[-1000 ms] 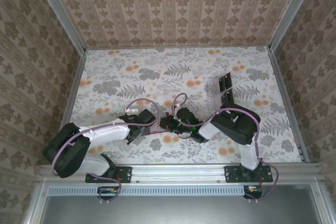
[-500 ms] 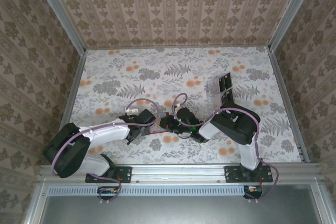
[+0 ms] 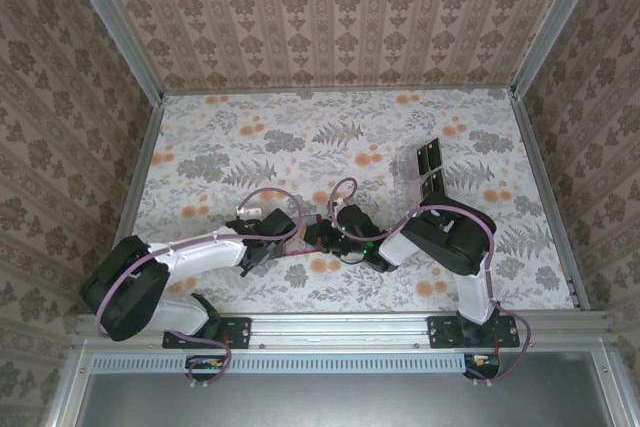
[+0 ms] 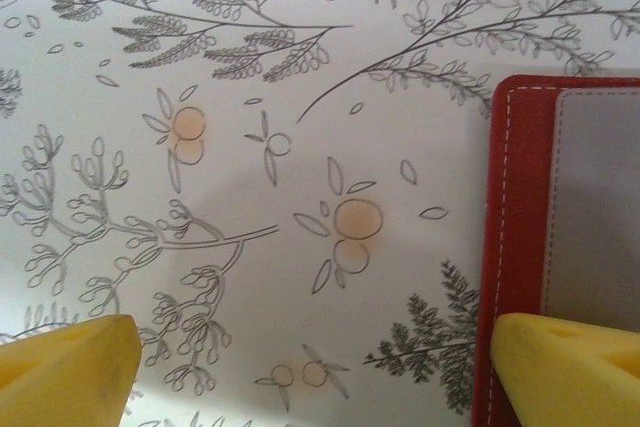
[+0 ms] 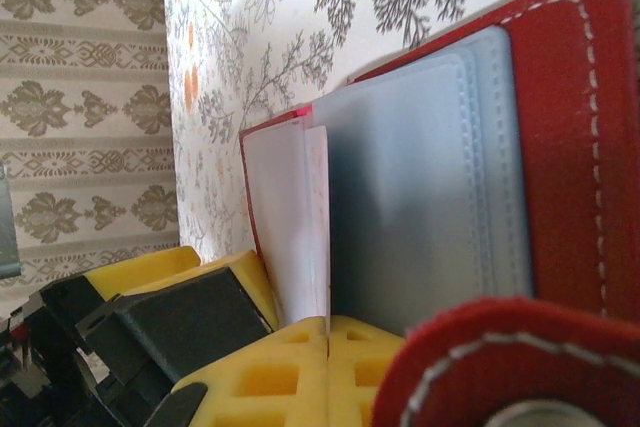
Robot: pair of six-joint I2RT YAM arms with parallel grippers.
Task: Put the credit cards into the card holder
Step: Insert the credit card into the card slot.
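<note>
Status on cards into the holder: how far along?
Done: card holder lies open, clear sleeves exposed. In hand: right tool shut on a white card at the holder's edge; left tool open, one finger over the cover. Left: slide it into a sleeve, release.

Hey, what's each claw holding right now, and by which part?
Right claw pinches a pale credit card by one edge; left claw is open, holding nothing.
</note>
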